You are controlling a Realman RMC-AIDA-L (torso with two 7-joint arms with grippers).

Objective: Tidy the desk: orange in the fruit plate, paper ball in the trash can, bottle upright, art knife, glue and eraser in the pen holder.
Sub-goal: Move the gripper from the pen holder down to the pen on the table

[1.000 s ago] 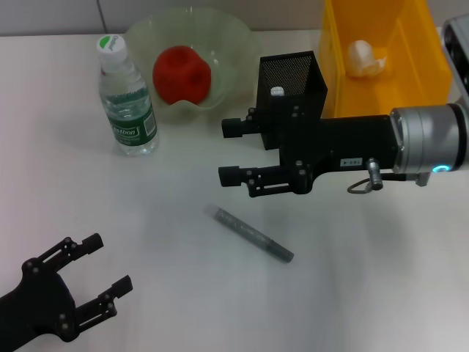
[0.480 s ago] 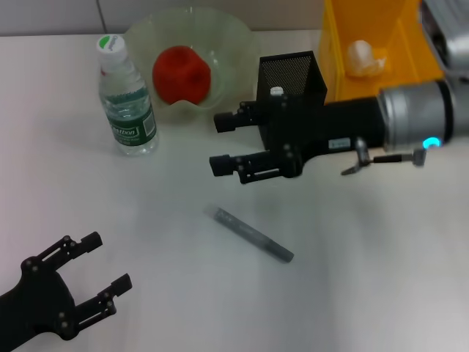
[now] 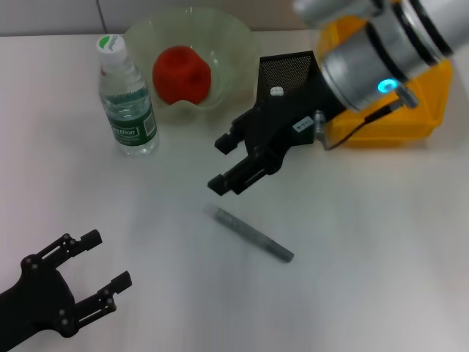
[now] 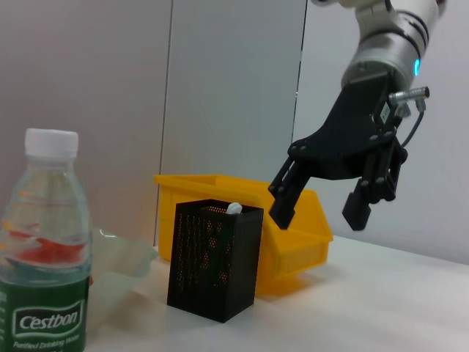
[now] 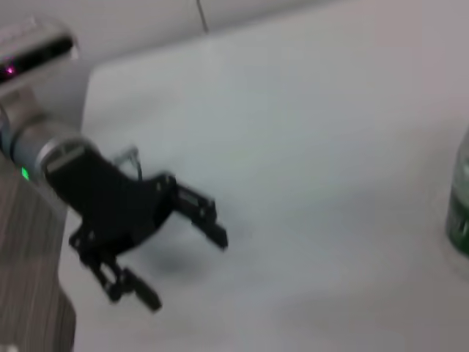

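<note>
- We counted one water bottle (image 3: 127, 99).
- One orange (image 3: 182, 74).
- One fruit plate (image 3: 234, 37).
- One pen holder (image 3: 290, 70).
- One yellow bin (image 3: 421, 92).
- One art knife (image 3: 253, 235).
- Two grippers: left gripper (image 3: 97, 274), right gripper (image 3: 221, 163).

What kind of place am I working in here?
Most likely a staged desk-tidying setup: a plain white tabletop against a blank wall, carrying a black mesh pen holder, a yellow bin and a water bottle. Both open pincers, right and left, hang over it.

Bottle (image 4: 45, 257) – green label reads "Cestbon" in white letters, smaller print beneath too small to read. Same bottle (image 3: 126, 99) in head view – label lettering illegible there. Small white tag on right gripper (image 3: 226, 163) body – unreadable.
</note>
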